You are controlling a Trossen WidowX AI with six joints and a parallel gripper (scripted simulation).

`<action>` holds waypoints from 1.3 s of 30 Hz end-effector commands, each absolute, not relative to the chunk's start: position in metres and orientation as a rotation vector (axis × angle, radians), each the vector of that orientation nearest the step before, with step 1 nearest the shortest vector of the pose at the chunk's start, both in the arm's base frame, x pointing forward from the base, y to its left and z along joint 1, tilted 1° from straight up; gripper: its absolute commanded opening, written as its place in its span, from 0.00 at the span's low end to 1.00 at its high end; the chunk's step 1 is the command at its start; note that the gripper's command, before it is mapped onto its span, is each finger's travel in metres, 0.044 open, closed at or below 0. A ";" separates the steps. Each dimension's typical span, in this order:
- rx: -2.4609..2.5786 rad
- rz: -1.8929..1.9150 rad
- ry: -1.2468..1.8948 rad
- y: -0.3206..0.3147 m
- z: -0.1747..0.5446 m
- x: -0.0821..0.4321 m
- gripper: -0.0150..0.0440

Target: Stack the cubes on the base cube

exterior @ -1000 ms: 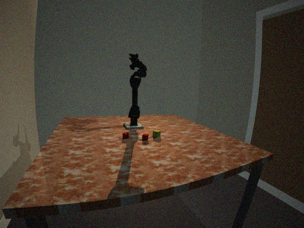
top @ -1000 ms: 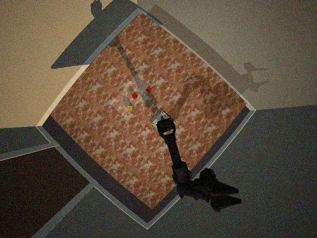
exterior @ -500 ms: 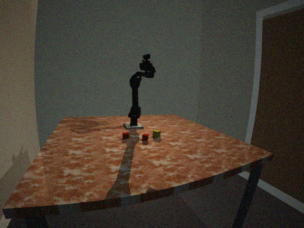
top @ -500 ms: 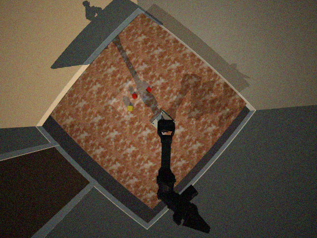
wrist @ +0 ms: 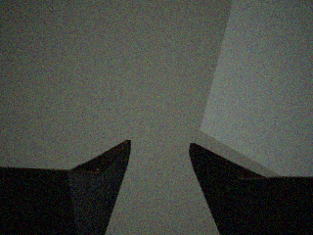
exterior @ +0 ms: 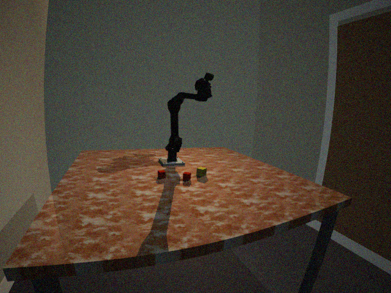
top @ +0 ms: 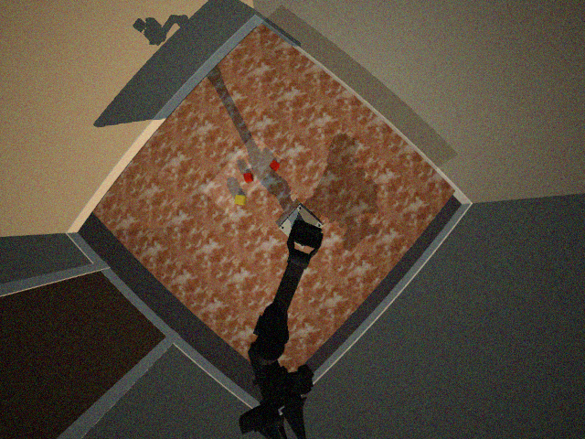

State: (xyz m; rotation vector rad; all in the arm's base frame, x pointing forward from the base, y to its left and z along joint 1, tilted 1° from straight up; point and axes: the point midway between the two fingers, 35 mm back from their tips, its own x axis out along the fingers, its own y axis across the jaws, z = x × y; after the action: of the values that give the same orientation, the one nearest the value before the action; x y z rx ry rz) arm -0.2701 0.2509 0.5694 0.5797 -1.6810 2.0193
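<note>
Two small red cubes lie apart on the table: one red cube (top: 248, 177) (exterior: 186, 176) nearer the yellow cube, the other red cube (top: 274, 165) (exterior: 161, 174) farther from it. The slightly larger yellow cube (top: 239, 199) (exterior: 201, 172) stands by itself, with nothing on top; it looks like the base cube. My gripper (wrist: 160, 146) is open and empty, its two dark fingers well apart. It is raised high above the table on the upright arm, away from all the cubes, and only the wall shows beyond the fingertips in the wrist view.
The arm stands on a pale base plate (top: 285, 222) (exterior: 162, 162), close to the cubes. The mottled red-brown table (top: 188, 245) (exterior: 252, 204) carries everything. The arm's long shadow falls between and beside the cubes. Walls surround the table.
</note>
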 end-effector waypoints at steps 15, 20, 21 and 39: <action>0.085 2.094 -0.869 0.415 0.501 -0.136 0.70; 0.016 2.030 -0.644 0.441 0.479 -0.083 0.70; 0.005 2.014 -0.599 0.445 0.474 -0.072 0.70; -0.031 1.565 0.138 0.454 0.384 0.137 0.70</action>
State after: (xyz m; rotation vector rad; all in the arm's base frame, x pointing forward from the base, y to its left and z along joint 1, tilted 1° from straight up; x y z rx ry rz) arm 0.0928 0.4604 0.4082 -0.0447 -0.0177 1.6813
